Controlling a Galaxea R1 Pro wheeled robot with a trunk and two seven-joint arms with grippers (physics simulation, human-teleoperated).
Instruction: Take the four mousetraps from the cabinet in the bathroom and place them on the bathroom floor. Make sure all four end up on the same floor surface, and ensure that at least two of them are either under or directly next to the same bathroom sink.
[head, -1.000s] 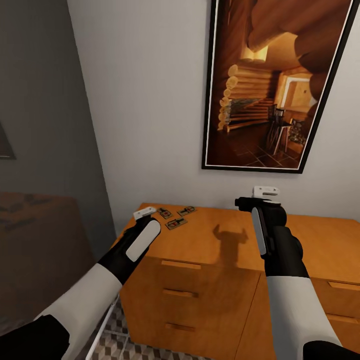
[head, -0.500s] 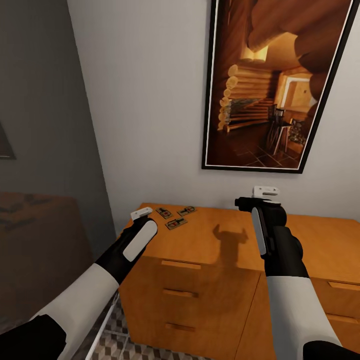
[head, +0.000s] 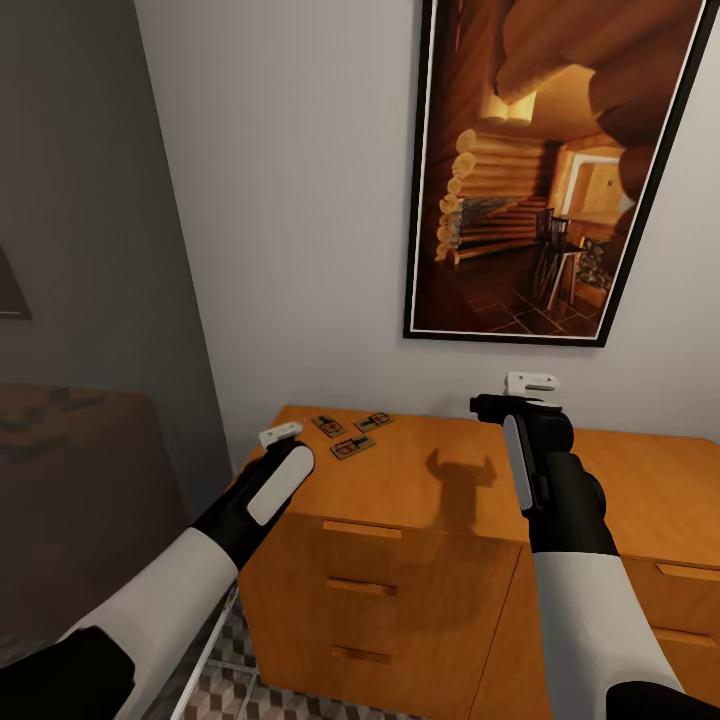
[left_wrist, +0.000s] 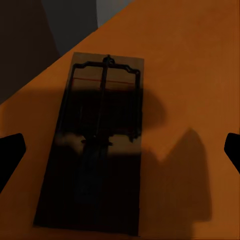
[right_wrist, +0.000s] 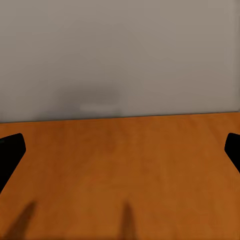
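Bathroom corner, pale wall with a framed log-cabin picture (head: 555, 170); patterned bathroom floor (head: 240, 690) glimpsed at the lower edge. Item: the cabinet (head: 440, 560), orange-brown, drawers shut, top bearing the mousetraps (head: 350, 432). Three traps are seen in the head view, clustered near the back left corner of the top; a fourth (left_wrist: 95, 150) is seen in the left wrist view, lying directly under the left gripper (head: 280, 434), long axis running roughly along the fingers' line of sight, spring bar at the far end. Left gripper: held over the left end of the top, fingers spread wide to either side of the trap, nothing held. Right gripper (head: 530, 383): raised above mid-cabinet, pointed at the wall, spread wide, nothing held, well apart from the traps. Left arm is judged the nearer; a straight descent onto the trap is judged the next requirement.
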